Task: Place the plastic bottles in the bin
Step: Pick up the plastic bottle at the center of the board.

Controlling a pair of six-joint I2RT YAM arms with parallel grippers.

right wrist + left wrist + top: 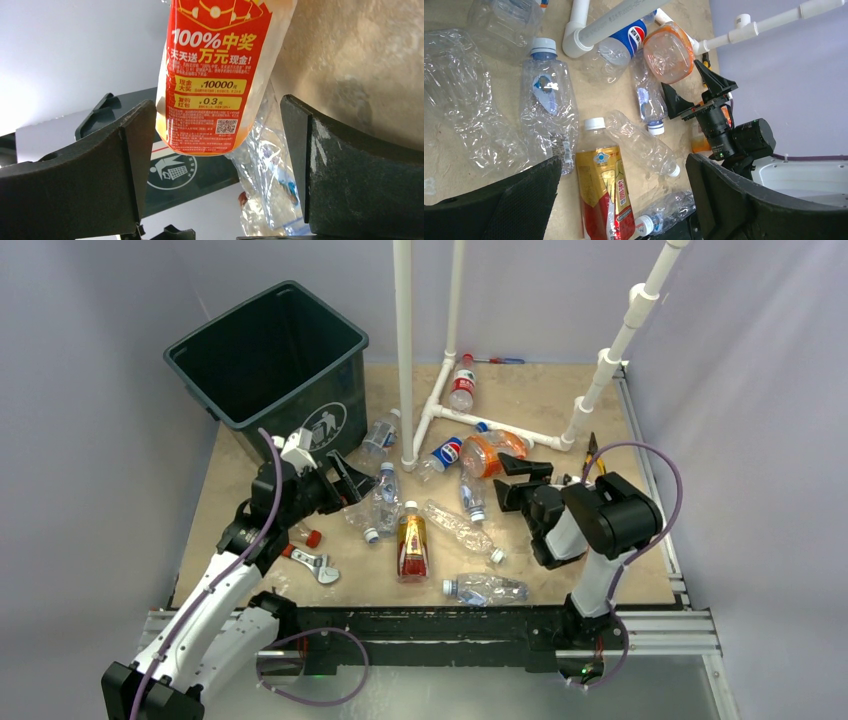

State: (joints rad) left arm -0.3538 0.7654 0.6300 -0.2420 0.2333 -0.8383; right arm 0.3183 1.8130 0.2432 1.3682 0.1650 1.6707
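The dark green bin [265, 350] stands at the back left; its logo side also shows in the right wrist view [172, 169]. Several plastic bottles lie on the board. An orange-label bottle [490, 452] lies just ahead of my open right gripper [512, 482]. In the right wrist view [217, 130] the bottle's base [215, 75] sits between the fingers, untouched. My left gripper [348, 483] is open and empty beside a clear bottle [385, 498]. In the left wrist view [624, 165] an amber and red bottle [604, 195] lies between its fingers. A Pepsi bottle [445, 453] rests against the pipe.
A white PVC pipe frame [405, 350] stands mid-board, with a red-label bottle [462, 385] behind it. A red-handled wrench [312, 562] and a red cap [313, 538] lie under the left arm. Yellow-handled pliers [592, 452] lie at the right edge. Grey walls enclose the board.
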